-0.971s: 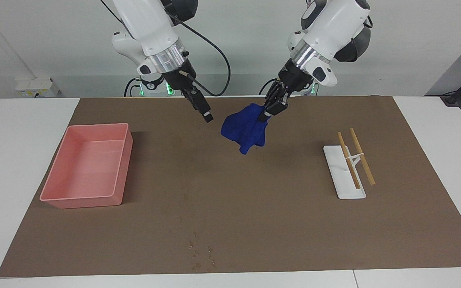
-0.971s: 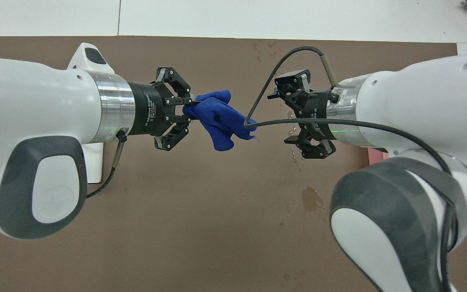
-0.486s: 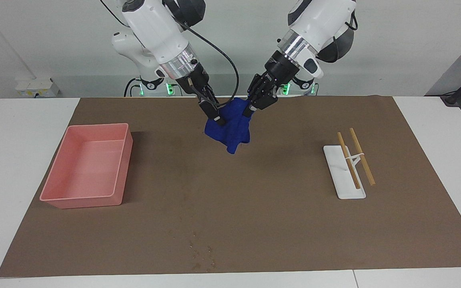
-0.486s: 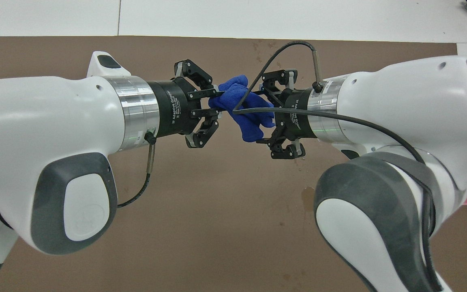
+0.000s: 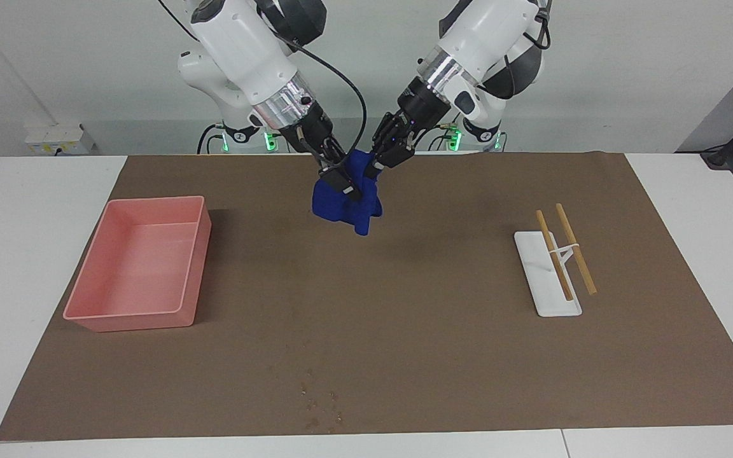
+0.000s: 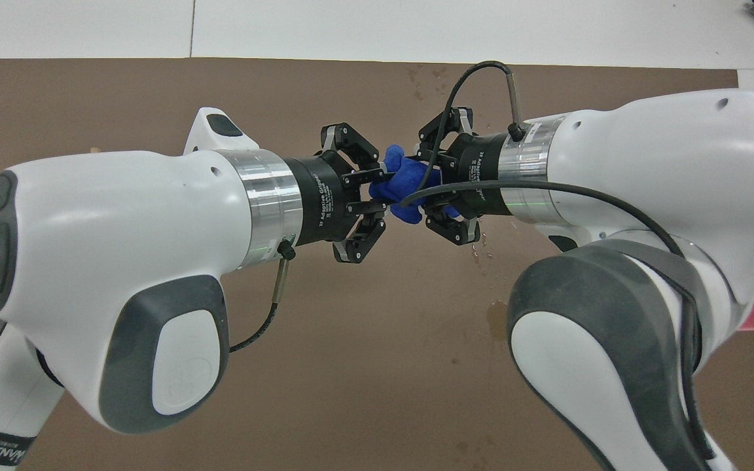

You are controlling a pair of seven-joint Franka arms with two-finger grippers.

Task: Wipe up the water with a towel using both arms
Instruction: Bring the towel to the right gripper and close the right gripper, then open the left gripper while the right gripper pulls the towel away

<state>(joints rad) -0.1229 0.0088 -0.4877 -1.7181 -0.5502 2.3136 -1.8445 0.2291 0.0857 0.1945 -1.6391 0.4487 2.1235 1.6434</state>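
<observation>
Right now both grippers meet mid-air over the mat (image 5: 443, 331): left gripper (image 5: 376, 164) pinches the blue towel (image 5: 347, 202), right gripper (image 5: 345, 186) is closing on it. Before pulling apart, I'd confirm the right one's bite. Water (image 6: 499, 320) sits unwiped.

White lettering runs round the black body of the left gripper (image 6: 377, 193), reading in part "2F Adaptive Gripper", just next to its silver wrist ring (image 6: 266, 199). Similar lettering on the right gripper (image 6: 430, 190) can be read too.

White arms (image 5: 245, 38), silver wrist rings, black cables
</observation>
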